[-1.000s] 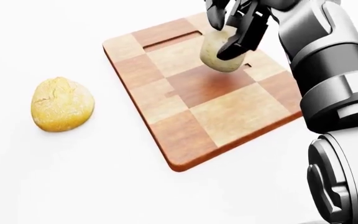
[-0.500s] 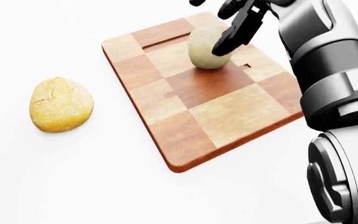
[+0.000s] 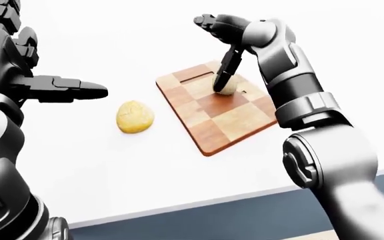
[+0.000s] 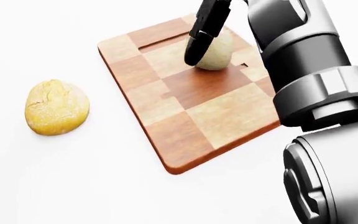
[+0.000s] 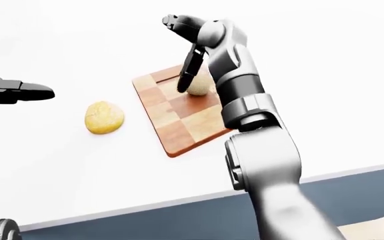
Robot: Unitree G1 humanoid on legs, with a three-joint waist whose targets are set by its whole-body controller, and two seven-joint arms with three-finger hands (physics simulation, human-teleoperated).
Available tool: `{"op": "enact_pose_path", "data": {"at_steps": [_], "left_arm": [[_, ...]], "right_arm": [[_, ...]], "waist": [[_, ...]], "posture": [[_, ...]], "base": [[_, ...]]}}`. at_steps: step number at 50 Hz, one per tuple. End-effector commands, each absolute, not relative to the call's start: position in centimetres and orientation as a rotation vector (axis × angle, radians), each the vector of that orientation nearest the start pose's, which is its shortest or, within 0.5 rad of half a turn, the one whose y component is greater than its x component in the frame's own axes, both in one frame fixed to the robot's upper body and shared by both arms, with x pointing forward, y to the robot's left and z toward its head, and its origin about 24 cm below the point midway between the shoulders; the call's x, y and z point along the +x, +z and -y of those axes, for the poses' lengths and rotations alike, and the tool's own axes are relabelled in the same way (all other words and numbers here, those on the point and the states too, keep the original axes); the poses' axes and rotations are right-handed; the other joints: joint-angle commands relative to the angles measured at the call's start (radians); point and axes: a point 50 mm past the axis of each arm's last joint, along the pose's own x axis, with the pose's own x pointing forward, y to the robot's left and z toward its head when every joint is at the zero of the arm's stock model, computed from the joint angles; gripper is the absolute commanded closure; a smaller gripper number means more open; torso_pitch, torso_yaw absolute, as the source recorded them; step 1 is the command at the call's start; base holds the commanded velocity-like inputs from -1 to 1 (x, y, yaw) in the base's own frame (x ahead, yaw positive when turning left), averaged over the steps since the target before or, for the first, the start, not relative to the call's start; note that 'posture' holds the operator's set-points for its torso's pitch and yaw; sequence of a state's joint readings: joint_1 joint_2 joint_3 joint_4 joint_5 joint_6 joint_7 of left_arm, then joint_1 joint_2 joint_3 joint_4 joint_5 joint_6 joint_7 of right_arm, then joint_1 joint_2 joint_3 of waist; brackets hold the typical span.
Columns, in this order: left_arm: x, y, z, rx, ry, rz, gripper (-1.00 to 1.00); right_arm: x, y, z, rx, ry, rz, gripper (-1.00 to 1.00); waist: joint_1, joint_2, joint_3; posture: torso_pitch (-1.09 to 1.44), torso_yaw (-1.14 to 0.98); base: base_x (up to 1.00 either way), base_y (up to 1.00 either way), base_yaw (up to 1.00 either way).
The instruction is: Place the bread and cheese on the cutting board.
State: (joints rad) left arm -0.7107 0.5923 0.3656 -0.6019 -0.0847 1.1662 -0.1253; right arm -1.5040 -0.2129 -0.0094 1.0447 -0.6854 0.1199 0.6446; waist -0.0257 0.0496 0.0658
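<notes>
A checkered wooden cutting board (image 4: 222, 116) lies on the white table. A pale round cheese (image 4: 217, 52) rests on its top part, near the handle slot. My right hand (image 3: 220, 50) is open just above the cheese, one dark finger (image 4: 200, 35) hanging down past its left side; the others are spread upward. I cannot tell whether that finger touches the cheese. A yellow crusty bread roll (image 4: 56, 107) sits on the table left of the board. My left hand (image 3: 68, 90) hovers open, fingers stretched out, up and left of the bread and well apart from it.
The white table's near edge (image 3: 245, 197) runs along the bottom of the eye views, with dark blue below it. My right forearm (image 4: 310, 70) covers the board's right side in the head view.
The right hand lowered the cheese onto the board, let go and opened its fingers. The arm has swung left in the head view. The bread has not moved.
</notes>
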Motion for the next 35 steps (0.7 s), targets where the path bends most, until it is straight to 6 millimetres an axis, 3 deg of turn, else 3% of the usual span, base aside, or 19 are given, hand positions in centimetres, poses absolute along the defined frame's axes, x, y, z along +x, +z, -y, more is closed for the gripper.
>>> {"op": "enact_pose_path", "data": {"at_steps": [1,2,14,25,35], "left_arm": [[24.9,31.6,-24.6,0.312,0.263,0.32,-1.0],[24.9,31.5,-24.6,0.314,0.265,0.319,-1.0],[24.9,31.5,-24.7,0.318,0.271,0.319,-1.0],[24.3,31.9,-25.2,0.315,0.284,0.327,-1.0],[23.2,31.7,-25.9,0.318,0.304,0.325,-1.0]], "right_arm": [[40.8,33.4,7.2,-0.998,0.514,0.171,-1.0],[40.2,33.9,5.6,-0.988,0.558,0.202,-1.0],[38.4,33.1,-1.0,-0.936,0.703,0.27,-1.0],[37.8,30.2,-4.7,-0.939,0.795,0.253,-1.0],[37.6,27.2,-6.1,-0.959,0.829,0.216,-1.0]], "waist": [[0.002,0.003,-0.031],[0.0,0.004,-0.031],[-0.004,0.017,-0.032],[-0.009,0.031,-0.033],[-0.012,0.041,-0.033]], "posture": [[0.0,0.0],[0.0,0.0],[0.0,0.0],[0.0,0.0],[0.0,0.0]], "base": [[0.0,0.0,0.0],[0.0,0.0,0.0],[0.0,0.0,0.0],[0.0,0.0,0.0],[0.0,0.0,0.0]]}}
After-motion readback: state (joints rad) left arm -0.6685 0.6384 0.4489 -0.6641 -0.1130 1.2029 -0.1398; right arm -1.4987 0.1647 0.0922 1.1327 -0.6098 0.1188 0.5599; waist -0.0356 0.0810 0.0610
